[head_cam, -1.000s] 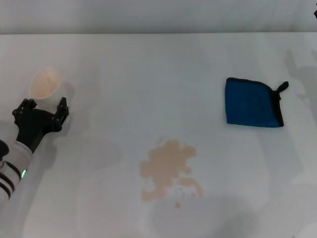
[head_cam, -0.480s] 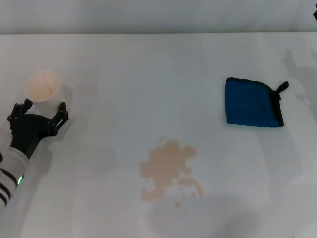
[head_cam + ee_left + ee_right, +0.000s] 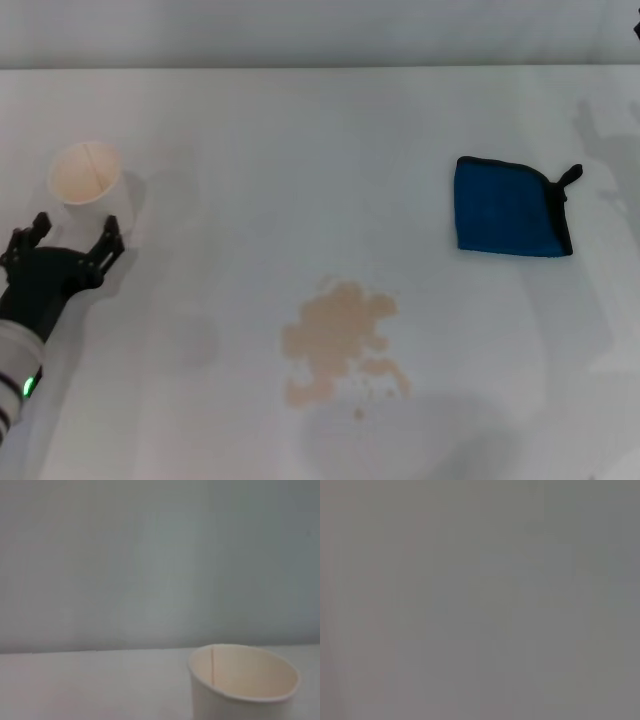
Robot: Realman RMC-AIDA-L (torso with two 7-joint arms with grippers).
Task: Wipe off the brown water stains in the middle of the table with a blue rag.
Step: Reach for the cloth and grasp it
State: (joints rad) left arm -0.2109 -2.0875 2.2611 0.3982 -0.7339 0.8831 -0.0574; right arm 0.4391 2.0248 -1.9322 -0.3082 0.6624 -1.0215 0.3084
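Note:
The brown water stains lie as a tan blotch with small droplets in the middle of the white table. The blue rag, with black edging and a corner loop, lies flat at the right, untouched. My left gripper is open and empty at the left edge, just in front of a white paper cup and apart from it. The right gripper is out of view; its wrist view shows only a plain grey field.
The paper cup stands upright and also shows in the left wrist view, with the table's far edge and a plain wall behind it.
My left gripper has let go of the paper cup and drawn back toward me. The cup now stands upright on the table. The rag and the stains have not moved.

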